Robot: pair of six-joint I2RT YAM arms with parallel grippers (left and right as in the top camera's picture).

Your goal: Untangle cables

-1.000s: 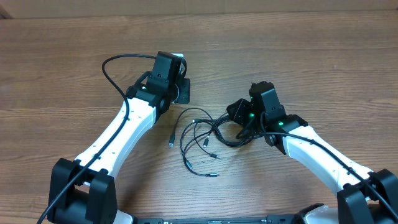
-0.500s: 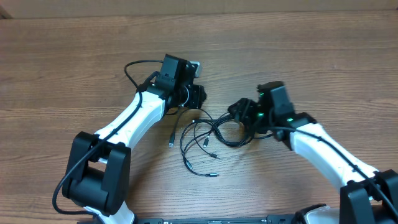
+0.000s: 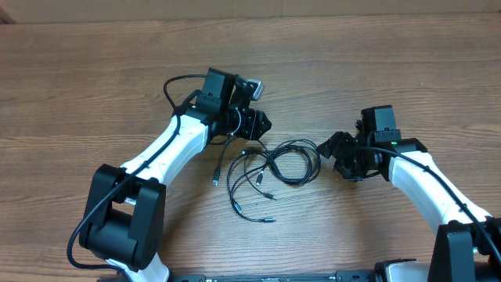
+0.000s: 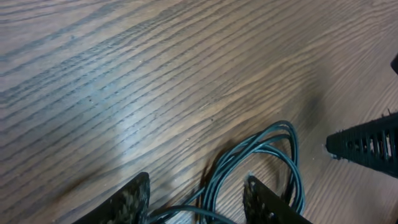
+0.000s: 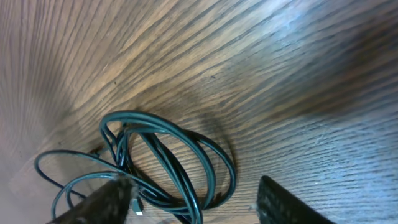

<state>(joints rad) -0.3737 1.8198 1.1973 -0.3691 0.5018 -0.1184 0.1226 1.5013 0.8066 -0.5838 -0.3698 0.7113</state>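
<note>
The cables [image 3: 275, 163] lie on the wooden table between my two arms: a coiled loop on the right and loose strands with small plug ends [image 3: 215, 182] trailing to the left and front. My left gripper [image 3: 261, 124] hovers just behind the strands. In the left wrist view it [image 4: 196, 200] is open, and dark cable loops [image 4: 261, 146] run on the table between and beyond its fingers. My right gripper [image 3: 330, 149] sits just right of the coil. In the right wrist view it [image 5: 199, 205] is open, with the coil [image 5: 168, 155] lying ahead of its left finger [image 5: 102, 202].
The thick black cable of the left arm [image 3: 176, 82] arcs over the table behind that arm. The tip of the right gripper [image 4: 367, 146] shows at the right edge of the left wrist view. Bare wood [image 3: 376, 70] surrounds the cables.
The left arm swung right toward the cables and its jaws opened. The right gripper opened, moved off from over the coil and drew back to the right; the coil now lies uncovered.
</note>
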